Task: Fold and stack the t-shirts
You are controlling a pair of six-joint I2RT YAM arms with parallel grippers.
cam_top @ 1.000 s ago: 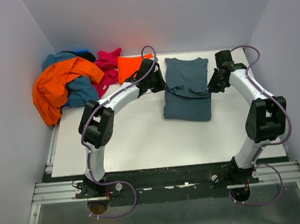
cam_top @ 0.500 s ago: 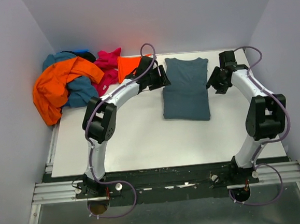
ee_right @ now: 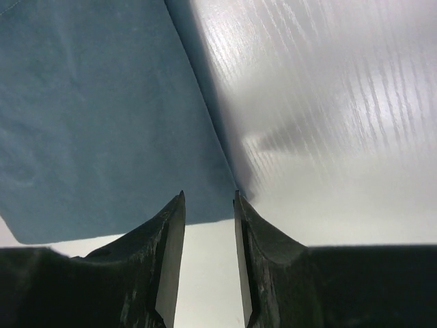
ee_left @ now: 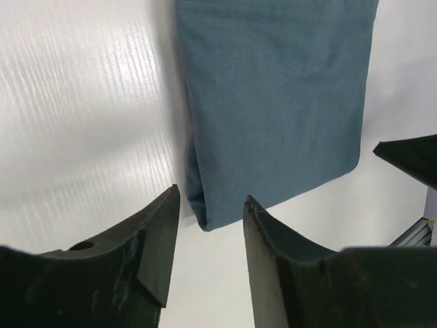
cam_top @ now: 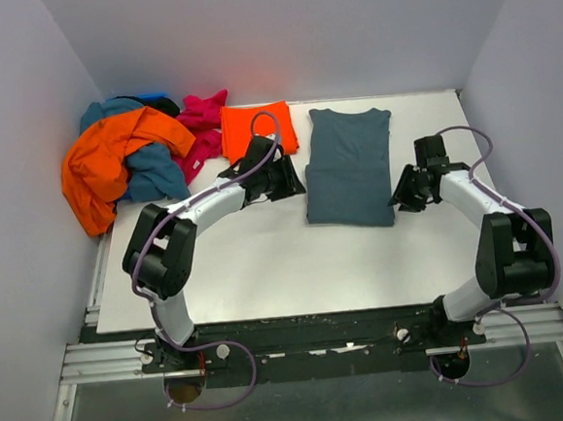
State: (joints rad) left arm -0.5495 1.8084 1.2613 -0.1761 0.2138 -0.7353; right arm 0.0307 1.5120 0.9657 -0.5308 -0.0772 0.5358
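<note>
The slate blue-grey t-shirt (cam_top: 348,166) lies folded in a long rectangle on the white table (cam_top: 256,261). My left gripper (cam_top: 294,180) stands open just off its left edge, holding nothing. In the left wrist view that gripper (ee_left: 212,205) frames the shirt's (ee_left: 273,102) near corner. My right gripper (cam_top: 404,193) is open beside the shirt's right edge, near the lower corner. The right wrist view has the shirt (ee_right: 102,116) ahead of the gripper (ee_right: 208,198), with its near corner showing between the fingertips. A folded orange-red t-shirt (cam_top: 256,130) lies at the back.
A loose heap of t-shirts sits at the back left: orange (cam_top: 112,160), teal (cam_top: 152,172), magenta (cam_top: 197,129) and a bit of blue (cam_top: 154,97). Walls close in the table on the left, back and right. A metal rail (cam_top: 312,345) runs along the near edge.
Both grippers have opened off the blue-grey shirt and drawn toward the near edge along its sides. The shirt now lies flat, and the orange-red shirt is uncovered.
</note>
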